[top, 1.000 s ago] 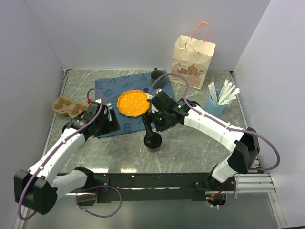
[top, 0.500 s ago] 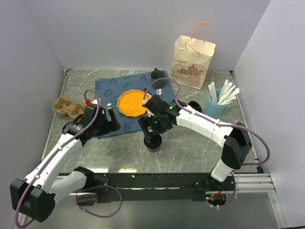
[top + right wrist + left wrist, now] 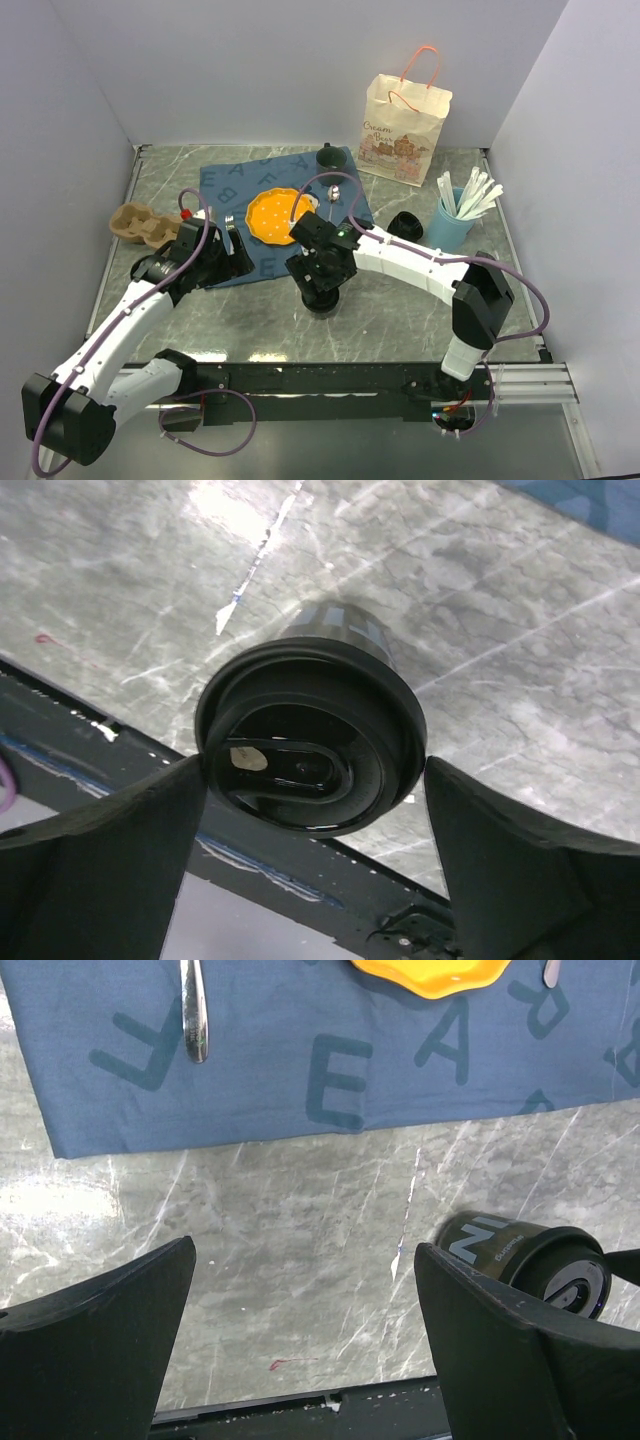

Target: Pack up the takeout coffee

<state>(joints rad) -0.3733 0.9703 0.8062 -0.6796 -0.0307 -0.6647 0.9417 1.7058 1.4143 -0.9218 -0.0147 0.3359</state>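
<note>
With our right gripper's (image 3: 315, 772) jaws apart astride the lidded coffee cup (image 3: 310, 715) standing near the table's (image 3: 400, 322) front edge, grip unclear, and our left gripper (image 3: 303, 1260) spread wide, pinching the lid may tip it.

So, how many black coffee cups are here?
3. Front cup: flanked by the right gripper. Far cup: at the blue mat's far edge. Third cup: beside the blue holder, maybe only a lid. The bag could hide more.

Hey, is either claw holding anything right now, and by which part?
Unclear: the right claw flanks the black cup at its lid rim; left claw holds nothing.
</note>
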